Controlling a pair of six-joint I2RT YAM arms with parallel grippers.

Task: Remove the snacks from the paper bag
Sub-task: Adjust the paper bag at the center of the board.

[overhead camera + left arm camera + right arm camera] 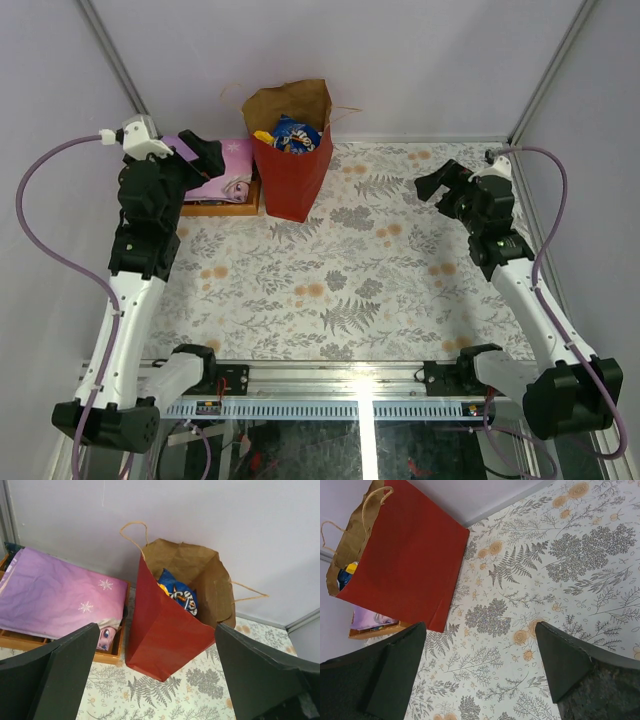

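While the red paper bag [165, 635] stands upright beside the orange tray [110, 656], blue-white packet [179, 596] visible inside, left gripper [156, 630] and right gripper [481, 626] both spread wide, empty.

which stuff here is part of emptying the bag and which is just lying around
Part of the job:
- red paper bag, standing open
- blue-white snack packet inside it
- a bit of a yellow packet beside that, mostly hidden

Just lying about:
- flat purple patterned item
- orange tray under it, left of the bag
- floral table cover
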